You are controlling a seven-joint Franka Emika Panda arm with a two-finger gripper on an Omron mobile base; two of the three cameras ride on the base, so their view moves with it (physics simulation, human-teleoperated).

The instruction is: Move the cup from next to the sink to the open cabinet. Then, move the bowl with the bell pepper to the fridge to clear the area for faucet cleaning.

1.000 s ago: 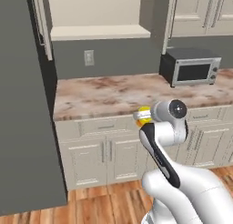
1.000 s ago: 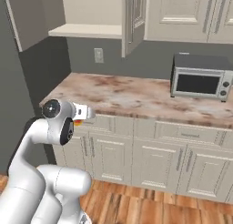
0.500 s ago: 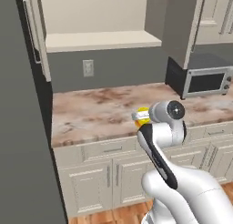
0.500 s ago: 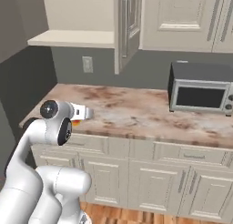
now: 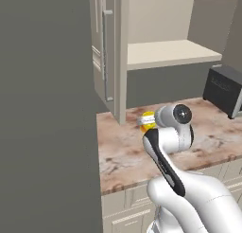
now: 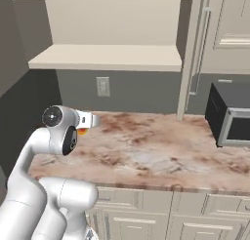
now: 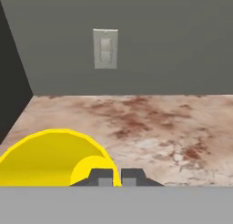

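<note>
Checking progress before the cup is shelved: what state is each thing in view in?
gripper: shut on the cup's rim
cup: held above the counter, empty inside
open cabinet: door open, shelf bare
microwave: door shut, on the counter

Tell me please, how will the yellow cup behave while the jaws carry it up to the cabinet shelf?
The cup looks rigid and thin-walled, so it probably keeps its shape. It is small and looks empty inside, so likely light. The gripper has its jaws shut on the rim at one side only, so the smooth wall might slip or swing if the arm moves fast toward the open cabinet.
</note>
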